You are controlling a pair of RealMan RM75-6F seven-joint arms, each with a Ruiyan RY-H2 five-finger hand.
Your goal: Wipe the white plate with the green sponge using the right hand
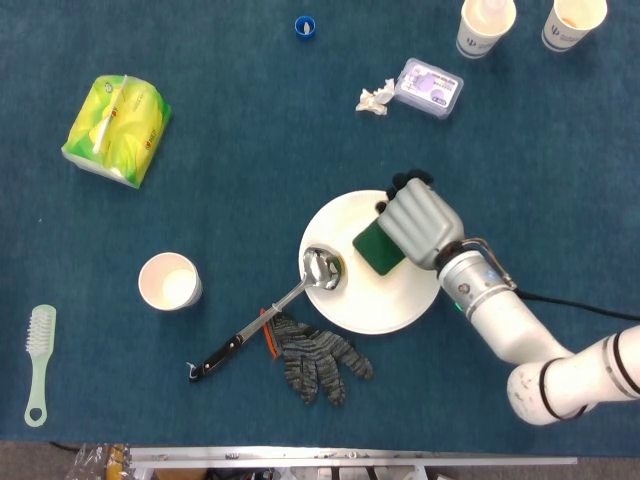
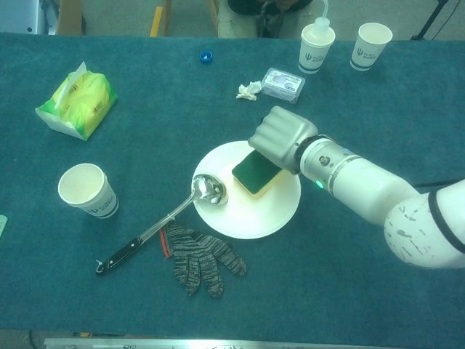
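— Although several things on the counter (image 2: 87, 291) carry print, can any of it be read?

— None can be read. A dark logo is seen on each of the two paper cups at the far edge (image 2: 317, 46) (image 2: 373, 44), and on the paper cup at the near left (image 2: 87, 190), but the marks are too small to be made out. Printing on the yellow-green tissue pack (image 2: 77, 103) and on the small clear box with a purple label (image 2: 282, 83) is likewise illegible.

— What lies nearest?

— A grey knit glove (image 2: 203, 257) is laid just before the white plate (image 2: 251, 218), with the black handle of a ladle (image 2: 161, 224) beside it. The ladle's steel bowl is rested on the plate's left rim. A pale green brush (image 1: 38, 363) is seen at the near left in the head view.

— How are the fingers set?

— The fingers (image 2: 272, 134) of the right hand (image 2: 282, 138) are curled closed over the green sponge (image 2: 254, 172), which is gripped from above. The sponge is held against the upper middle of the plate. The left hand is not seen in either view.

— And further back?

— A crumpled white tissue (image 2: 248, 90) is placed just left of the clear box, and a blue bottle cap (image 2: 206, 55) is set apart to the left, near the far edge.
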